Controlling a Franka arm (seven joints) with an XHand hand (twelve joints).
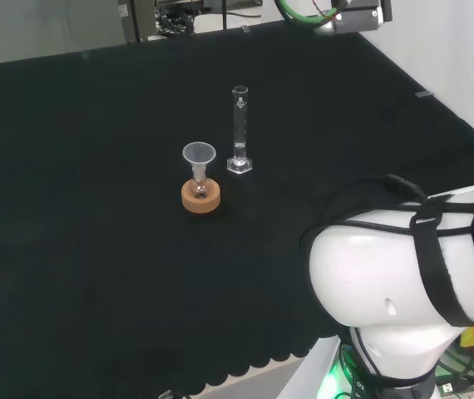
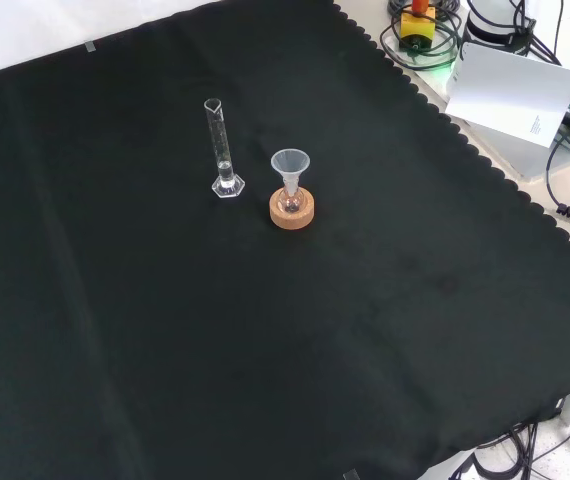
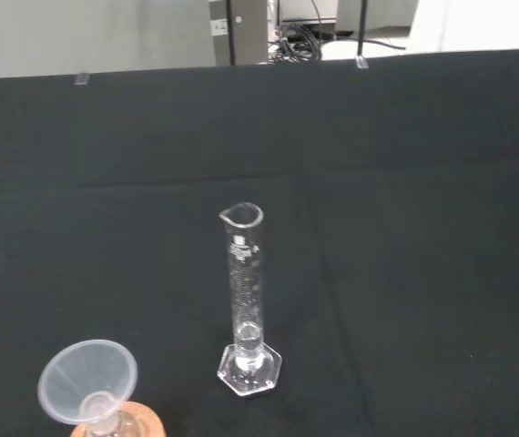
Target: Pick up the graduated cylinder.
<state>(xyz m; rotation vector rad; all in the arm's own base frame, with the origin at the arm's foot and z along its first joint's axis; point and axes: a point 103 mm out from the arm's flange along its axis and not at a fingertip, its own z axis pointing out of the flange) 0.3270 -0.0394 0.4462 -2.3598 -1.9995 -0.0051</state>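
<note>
1. Standing upright on the black cloth point(image 1: 96, 208), the graduated cylinder point(image 1: 239, 129) sits on its hexagonal foot, untouched, spout at the top.
2. Just beside it: a clear funnel point(image 1: 199, 160) set in a small flask on a cork ring point(image 1: 200, 197). In the head view the funnel is left of and nearer than the cylinder; in the front view it is right of the cylinder.
3. Hand state: cannot tell. The wrist view looks at the cylinder from some way off, so I judge the approach step is barely started.
4. Doing it well, my judgement: come in from the side away from the funnel, wrap around the tube at mid height, not near the spout.
5. Tall narrow glass on a small foot tips easily; close without nudging it, then lift straight up clear of the funnel.
</note>
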